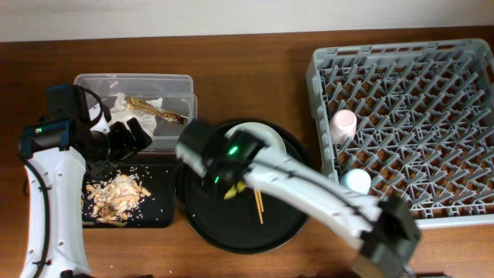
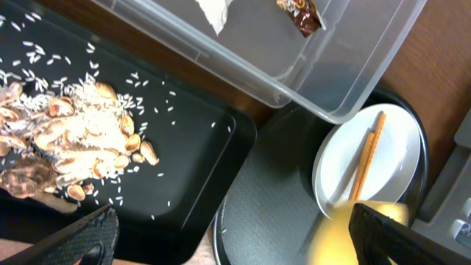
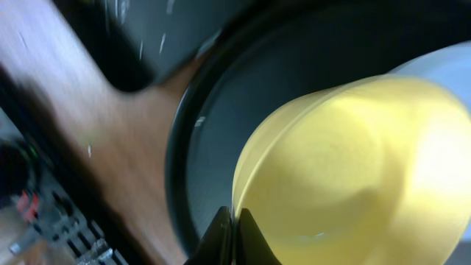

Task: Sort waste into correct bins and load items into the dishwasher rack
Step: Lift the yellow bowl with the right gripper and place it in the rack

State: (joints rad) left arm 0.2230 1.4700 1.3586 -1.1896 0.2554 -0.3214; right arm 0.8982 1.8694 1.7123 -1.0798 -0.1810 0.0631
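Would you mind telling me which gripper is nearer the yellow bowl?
Right. The right gripper is pinched shut on the yellow bowl rim; the left gripper hovers open over the black tray.

A dark brown wooden table (image 1: 247, 66) is filling the overhead view, a pale wall (image 1: 231, 15) running behind the table's far edge.
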